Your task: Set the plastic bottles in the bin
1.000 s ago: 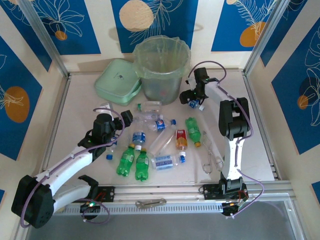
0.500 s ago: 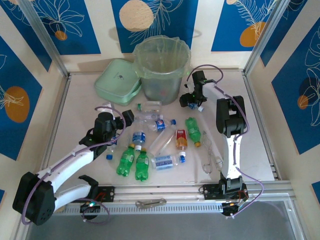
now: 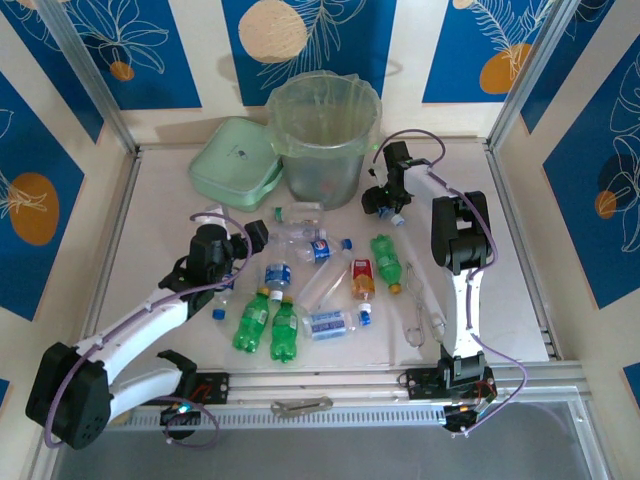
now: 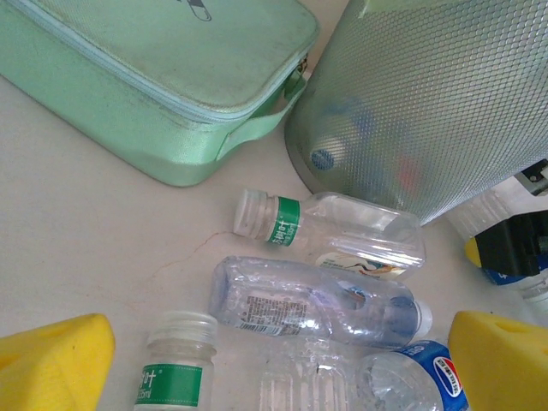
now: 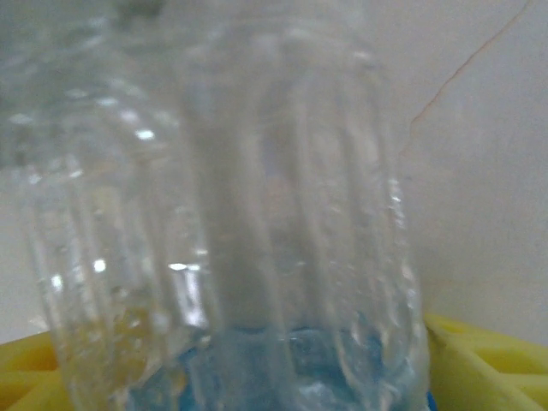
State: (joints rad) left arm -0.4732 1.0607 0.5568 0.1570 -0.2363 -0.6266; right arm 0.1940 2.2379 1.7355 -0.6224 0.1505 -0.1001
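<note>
Several plastic bottles lie mid-table: green ones [image 3: 252, 320], an orange one [image 3: 362, 278], and clear ones with blue labels [image 3: 330, 322]. The bin [image 3: 325, 160] stands at the back; its ribbed wall [image 4: 428, 111] also shows in the left wrist view. My right gripper [image 3: 386, 206] is low beside the bin's right foot, closing on a clear bottle [image 5: 231, 223] that sits between its yellow pads [image 5: 488, 360]. My left gripper [image 4: 278, 377] hangs open over clear bottles, one crushed [image 4: 317, 304] and one with a green label [image 4: 330, 227]. Nothing is between its pads.
A pale-green case [image 3: 235, 160] lies left of the bin. Metal tongs [image 3: 420, 310] rest on the table near the right arm. Another metal tool [image 3: 300, 405] lies on the front rail. Aluminium frame posts and walls border the table.
The right gripper has moved down and is closing on the clear bottle. The left arm has barely moved and stays open.
</note>
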